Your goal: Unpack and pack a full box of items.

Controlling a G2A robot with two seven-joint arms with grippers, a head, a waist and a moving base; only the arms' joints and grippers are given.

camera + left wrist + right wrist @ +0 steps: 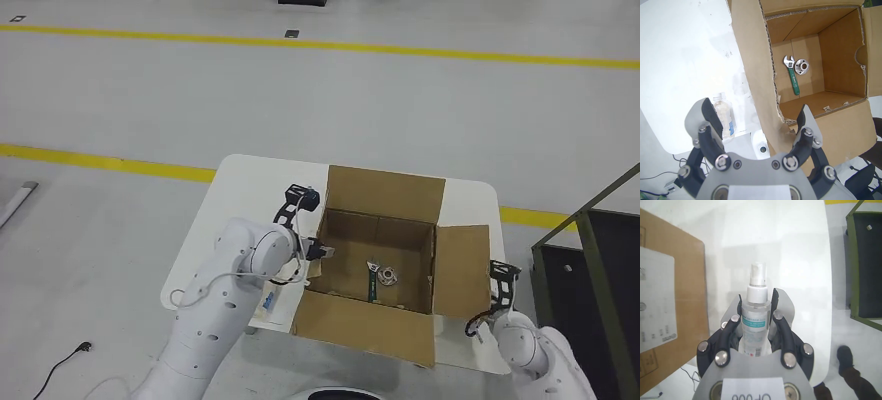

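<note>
The open cardboard box stands mid-table with its flaps folded out. On its floor lie a green-handled wrench and a round metal flange, touching each other; both also show in the top view, the wrench beside the flange. My left gripper is open at the box's left wall, one finger on each side of the torn flap corner; from above, the left gripper sits at that wall. My right gripper is shut on a clear spray bottle with a white pump, over the table right of the box.
A clear water bottle lies on the white table left of the box, near the front edge. A green metal frame stands off the table's right side. A person's shoe is on the floor there.
</note>
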